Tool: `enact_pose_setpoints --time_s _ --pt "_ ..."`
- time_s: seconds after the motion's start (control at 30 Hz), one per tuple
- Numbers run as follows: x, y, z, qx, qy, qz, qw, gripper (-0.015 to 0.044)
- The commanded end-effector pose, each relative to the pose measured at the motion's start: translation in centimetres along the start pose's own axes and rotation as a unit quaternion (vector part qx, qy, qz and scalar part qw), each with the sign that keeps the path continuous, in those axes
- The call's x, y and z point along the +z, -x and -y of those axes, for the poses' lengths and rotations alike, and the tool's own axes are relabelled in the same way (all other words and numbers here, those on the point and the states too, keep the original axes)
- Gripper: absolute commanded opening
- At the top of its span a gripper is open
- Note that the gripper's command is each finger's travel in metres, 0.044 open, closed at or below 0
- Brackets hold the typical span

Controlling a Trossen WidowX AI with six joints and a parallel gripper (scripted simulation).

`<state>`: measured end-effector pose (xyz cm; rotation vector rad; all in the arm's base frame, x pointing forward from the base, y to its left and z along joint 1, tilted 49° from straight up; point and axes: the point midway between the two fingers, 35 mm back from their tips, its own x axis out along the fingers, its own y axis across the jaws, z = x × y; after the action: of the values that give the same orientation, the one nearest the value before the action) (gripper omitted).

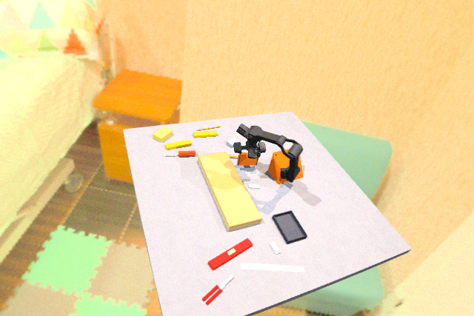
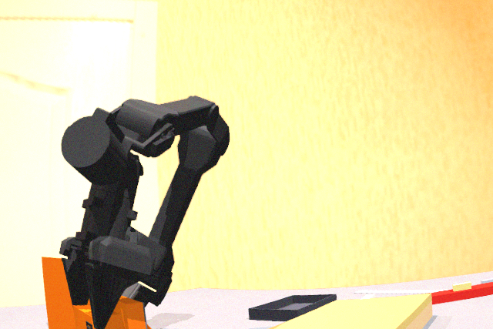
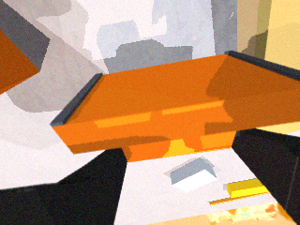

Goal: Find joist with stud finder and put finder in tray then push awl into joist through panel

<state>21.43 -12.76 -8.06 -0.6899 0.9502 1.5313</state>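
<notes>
My gripper (image 1: 247, 154) (image 2: 99, 315) (image 3: 173, 136) is shut on the orange stud finder (image 1: 244, 160) (image 3: 159, 100) and holds it just above the table, beside the far right corner of the pale yellow floor panel (image 1: 229, 190) (image 2: 358, 313) (image 3: 281, 28). In the wrist view the stud finder lies crosswise between the dark fingers. The dark tray (image 1: 289, 226) (image 2: 292, 306) lies on the table right of the panel's near end. The awl (image 1: 183, 153), with a red handle and a thin metal tip, lies left of the panel's far end.
The arm's orange base (image 1: 277, 169) stands right of the gripper. Yellow blocks (image 1: 162, 133) (image 1: 178, 144) (image 1: 205, 134) lie at the far left. A red level (image 1: 229, 253) (image 2: 461, 292), a white strip (image 1: 272, 267) and red pliers (image 1: 216, 288) lie near the front edge. A small white block (image 1: 232, 142) (image 3: 192, 175) lies near the gripper.
</notes>
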Motion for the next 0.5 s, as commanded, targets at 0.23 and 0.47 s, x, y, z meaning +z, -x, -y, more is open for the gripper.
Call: enact_pose_setpoints --time_s 0.23,0.47 --pt "0.24 0.0 -0.1 0.0 -0.002 -0.045 0.999 0.0" --pt "0.33 -0.02 -0.09 0.0 -0.003 -0.062 0.998 0.0"
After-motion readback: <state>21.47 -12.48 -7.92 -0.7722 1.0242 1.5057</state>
